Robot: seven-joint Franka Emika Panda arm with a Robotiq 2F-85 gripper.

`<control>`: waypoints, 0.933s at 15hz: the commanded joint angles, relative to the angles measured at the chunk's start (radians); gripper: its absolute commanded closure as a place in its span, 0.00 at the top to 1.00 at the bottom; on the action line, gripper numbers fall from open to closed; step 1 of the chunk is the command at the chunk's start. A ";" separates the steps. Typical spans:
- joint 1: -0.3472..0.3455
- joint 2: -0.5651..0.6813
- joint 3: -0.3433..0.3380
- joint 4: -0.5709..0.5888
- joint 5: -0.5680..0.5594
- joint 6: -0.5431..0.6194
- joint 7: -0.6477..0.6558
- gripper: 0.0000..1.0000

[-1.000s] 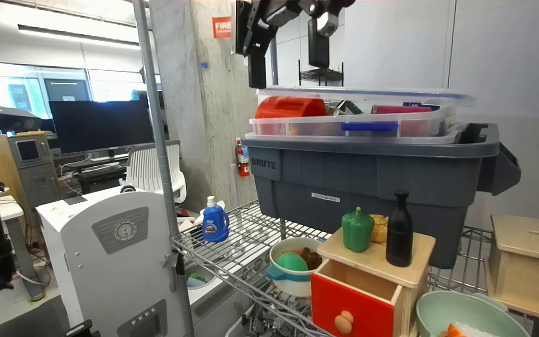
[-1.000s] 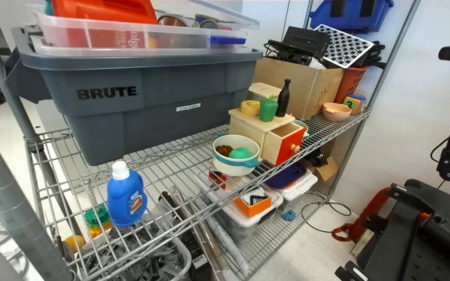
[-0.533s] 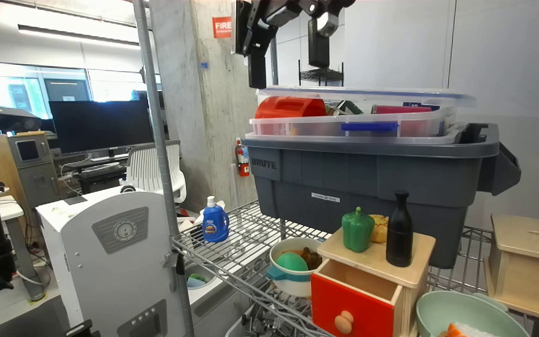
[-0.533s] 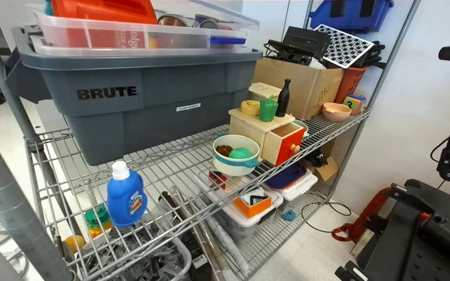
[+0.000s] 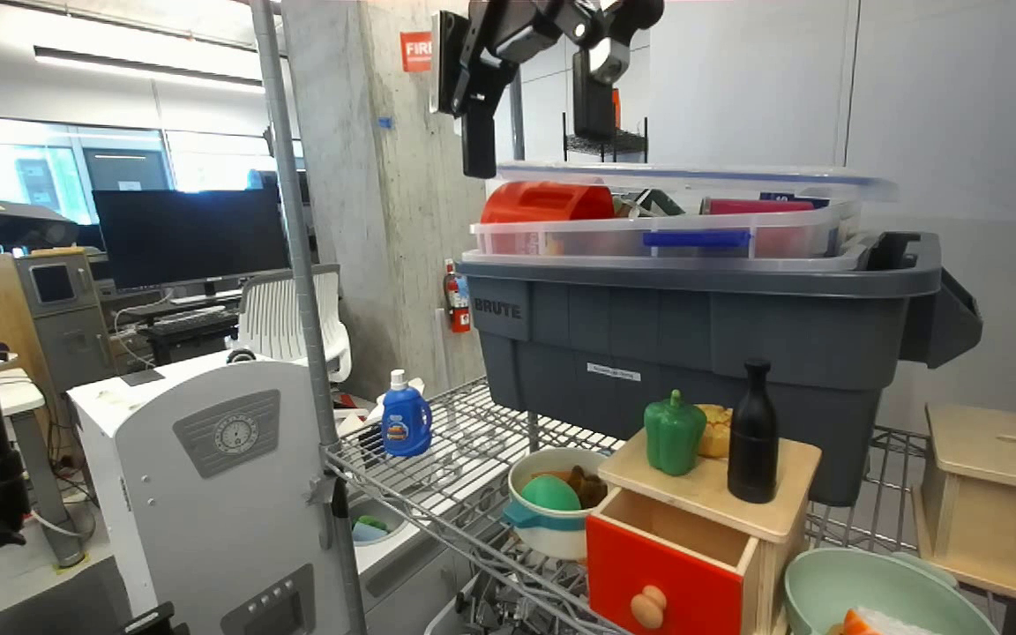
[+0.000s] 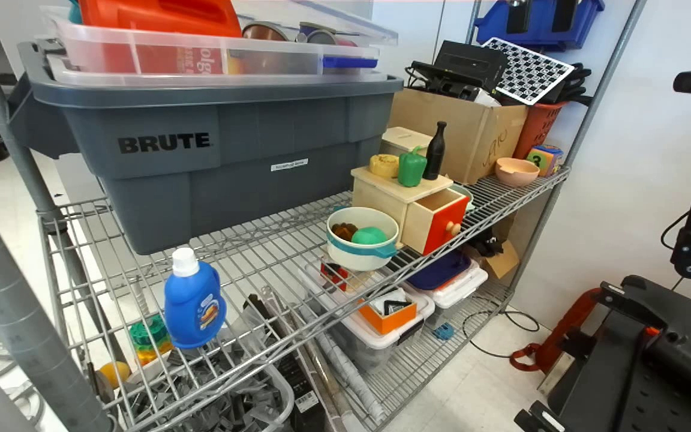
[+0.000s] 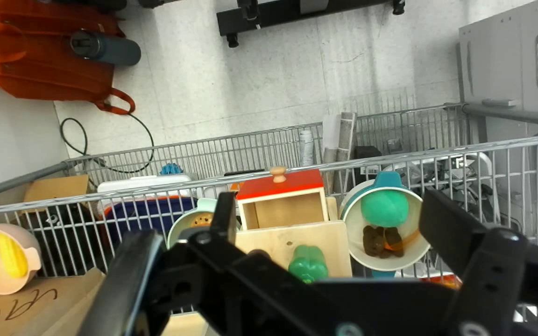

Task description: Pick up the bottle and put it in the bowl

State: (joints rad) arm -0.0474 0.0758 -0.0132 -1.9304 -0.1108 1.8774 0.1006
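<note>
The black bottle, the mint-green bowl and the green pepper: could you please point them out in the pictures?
Black bottle (image 5: 752, 445), in an exterior view: the middle of its body.
Mint-green bowl (image 5: 870, 580), in an exterior view: its bare inner wall.
Green pepper (image 7: 307, 262), in the wrist view: its body.

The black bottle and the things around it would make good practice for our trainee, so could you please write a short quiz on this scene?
1. Open question: what does the black bottle stand on?
2. True or false: the gripper is shut on that bottle.
3. Multiple choice: what colour is the front of the open drawer? a) blue; b) red; c) green.

Key:
1. The top of the wooden drawer unit.
2. False: the gripper is open and apart from the bottle.
3. b.
</note>
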 commanded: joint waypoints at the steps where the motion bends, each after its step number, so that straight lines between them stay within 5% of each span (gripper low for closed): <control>1: 0.012 -0.010 -0.007 -0.029 -0.015 0.015 0.017 1.00; 14: 0.011 -0.041 -0.014 -0.159 -0.040 0.068 0.031 1.00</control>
State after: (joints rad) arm -0.0462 0.0694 -0.0234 -2.0479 -0.1356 1.9208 0.1149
